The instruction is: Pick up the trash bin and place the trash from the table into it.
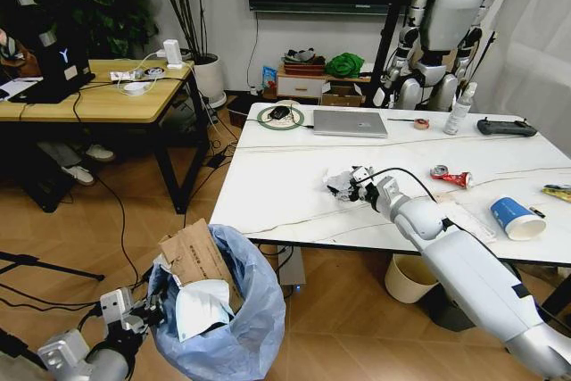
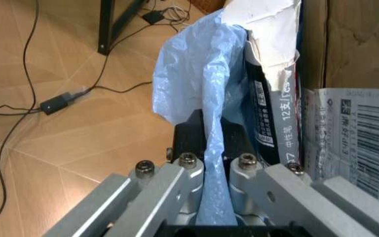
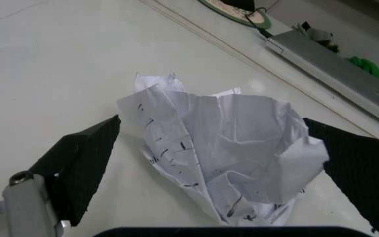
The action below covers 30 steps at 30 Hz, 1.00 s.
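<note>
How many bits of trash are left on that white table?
4: crumpled paper between the right gripper's fingers, red can, blue cup, wrapper at the far-right edge. More may be hidden.

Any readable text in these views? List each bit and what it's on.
"12支": dark packaging in the trash bin.
"100-0750", partly cut off: barcode label beside it.
Crumpled paper between the right gripper fingers: marks unreadable.
Left gripper grips the bag.

At least two trash bins; one crumpled paper; one red can; one blue cup; one laptop.
</note>
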Motion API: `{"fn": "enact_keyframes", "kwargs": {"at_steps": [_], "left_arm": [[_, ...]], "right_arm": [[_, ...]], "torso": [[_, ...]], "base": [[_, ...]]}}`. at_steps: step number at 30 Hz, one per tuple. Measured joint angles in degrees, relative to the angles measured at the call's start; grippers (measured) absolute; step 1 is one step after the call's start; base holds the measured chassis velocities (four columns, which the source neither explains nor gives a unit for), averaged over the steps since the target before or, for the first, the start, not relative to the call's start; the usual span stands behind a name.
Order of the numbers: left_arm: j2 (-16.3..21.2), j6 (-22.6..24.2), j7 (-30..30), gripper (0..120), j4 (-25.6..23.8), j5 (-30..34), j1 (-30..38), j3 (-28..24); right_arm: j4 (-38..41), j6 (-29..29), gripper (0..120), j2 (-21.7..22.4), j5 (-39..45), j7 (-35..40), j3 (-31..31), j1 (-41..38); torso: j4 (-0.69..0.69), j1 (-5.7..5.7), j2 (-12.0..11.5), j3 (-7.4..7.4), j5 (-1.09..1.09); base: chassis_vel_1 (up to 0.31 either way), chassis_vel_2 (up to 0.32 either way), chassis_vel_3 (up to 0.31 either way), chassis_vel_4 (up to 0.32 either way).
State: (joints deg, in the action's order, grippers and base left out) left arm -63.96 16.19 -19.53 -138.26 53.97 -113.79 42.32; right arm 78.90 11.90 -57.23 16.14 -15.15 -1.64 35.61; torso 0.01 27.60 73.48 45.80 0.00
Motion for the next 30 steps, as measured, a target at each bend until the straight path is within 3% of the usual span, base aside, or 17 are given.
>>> {"fn": "enact_keyframes", "kwargs": {"at_steps": [5,20,30], "left_arm": [[0.22,-0.03,0.0,0,0.1,0.29,0.09,0.11],[1.17,-0.04,-0.06,0,0.46,1.5,0.56,0.39],[1.38,-0.04,-0.14,0,0.6,1.73,0.73,0.32]], "right_arm": [[-2.01,-0.78,96,-0.93,-1.37,0.21,-0.67,-0.85],[-3.56,-0.85,36,-1.45,-2.05,0.48,-0.91,-0.7],[-2.88,-0.48,6,-1.05,-1.97,0.63,-0.46,0.35]], "torso": [[0.0,0.0,0.0,0.0,-0.01],[0.0,0.0,0.0,0.0,0.0],[0.0,0.0,0.0,0.0,0.0]], "base": [[0.0,0.0,0.0,0.0],[0.0,0.0,0.0,0.0],[0.0,0.0,0.0,0.0]]}}
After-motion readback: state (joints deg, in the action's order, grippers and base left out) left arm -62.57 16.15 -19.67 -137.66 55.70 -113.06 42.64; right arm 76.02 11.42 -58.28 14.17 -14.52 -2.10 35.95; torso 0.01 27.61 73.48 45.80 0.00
